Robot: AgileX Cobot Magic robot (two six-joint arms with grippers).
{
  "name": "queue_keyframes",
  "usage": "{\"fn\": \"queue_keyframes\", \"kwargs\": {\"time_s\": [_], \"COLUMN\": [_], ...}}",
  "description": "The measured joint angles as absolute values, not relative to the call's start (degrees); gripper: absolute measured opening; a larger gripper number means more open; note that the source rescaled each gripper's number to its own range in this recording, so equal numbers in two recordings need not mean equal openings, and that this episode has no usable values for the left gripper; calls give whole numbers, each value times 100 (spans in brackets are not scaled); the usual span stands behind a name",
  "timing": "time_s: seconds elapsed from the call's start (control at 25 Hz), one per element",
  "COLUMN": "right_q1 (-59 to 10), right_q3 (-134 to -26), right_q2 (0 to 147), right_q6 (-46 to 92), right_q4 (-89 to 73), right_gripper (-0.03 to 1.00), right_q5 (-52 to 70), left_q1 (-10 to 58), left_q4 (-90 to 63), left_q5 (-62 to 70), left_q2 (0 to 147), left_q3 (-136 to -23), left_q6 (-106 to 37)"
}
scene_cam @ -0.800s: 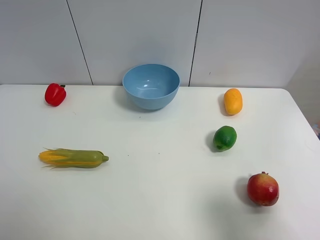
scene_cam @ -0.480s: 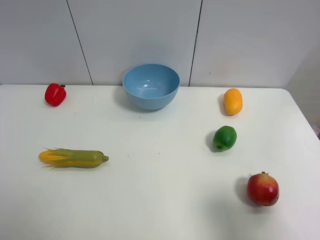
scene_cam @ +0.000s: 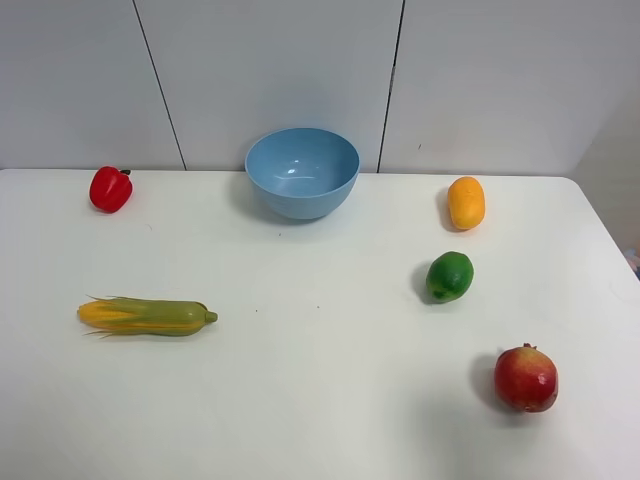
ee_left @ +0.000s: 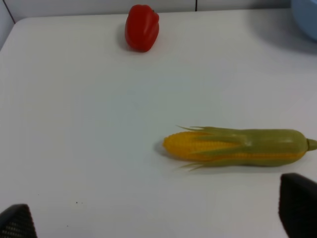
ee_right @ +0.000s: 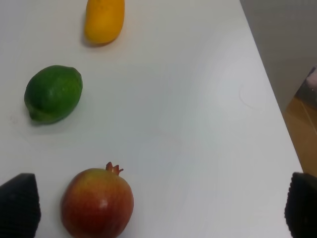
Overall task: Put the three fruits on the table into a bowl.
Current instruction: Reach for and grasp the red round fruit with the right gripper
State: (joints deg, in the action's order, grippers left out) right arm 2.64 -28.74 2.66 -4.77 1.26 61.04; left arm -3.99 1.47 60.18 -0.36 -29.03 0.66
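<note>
On the white table (scene_cam: 320,400), the red pomegranate (scene_cam: 526,378) lies near the front right, the green lime (scene_cam: 450,276) behind it, and the orange-yellow mango (scene_cam: 466,202) further back. The light blue bowl (scene_cam: 302,172) stands at the back middle and looks empty. Neither gripper shows in the exterior view. In the right wrist view my right gripper (ee_right: 161,208) is open, with the pomegranate (ee_right: 97,203) between its fingertips, close to one of them, and the lime (ee_right: 53,93) and mango (ee_right: 104,20) beyond. My left gripper (ee_left: 157,218) is open and empty.
A small red bell pepper (scene_cam: 110,188) sits at the back left and a yellow-green corn cob (scene_cam: 147,316) lies at the left middle. Both show in the left wrist view, pepper (ee_left: 142,27) and corn (ee_left: 237,147). The table's right edge (ee_right: 277,114) runs close to the fruits.
</note>
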Motion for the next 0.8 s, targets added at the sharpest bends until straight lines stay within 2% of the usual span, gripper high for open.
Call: {"fn": "queue_keyframes", "kwargs": {"time_s": [0.36,0.48,0.8], "right_q1": [264,264,264], "right_q3": [-3070,-3243,-3569], "right_q2": [463,909,2354], "right_q6": [-836,-875,-1423], "right_q4": [126,110,0], "right_gripper": [100,100,100], "right_q5": [6459,6911,6957], "left_q1": [-399,-399,-399], "left_q4": [147,147,147], "left_q5": [6018,6018,6018], "left_q2": [-36,-36,-36], "left_q3": [-2903,-2903,-2903], "left_q6": [66,66,66]}}
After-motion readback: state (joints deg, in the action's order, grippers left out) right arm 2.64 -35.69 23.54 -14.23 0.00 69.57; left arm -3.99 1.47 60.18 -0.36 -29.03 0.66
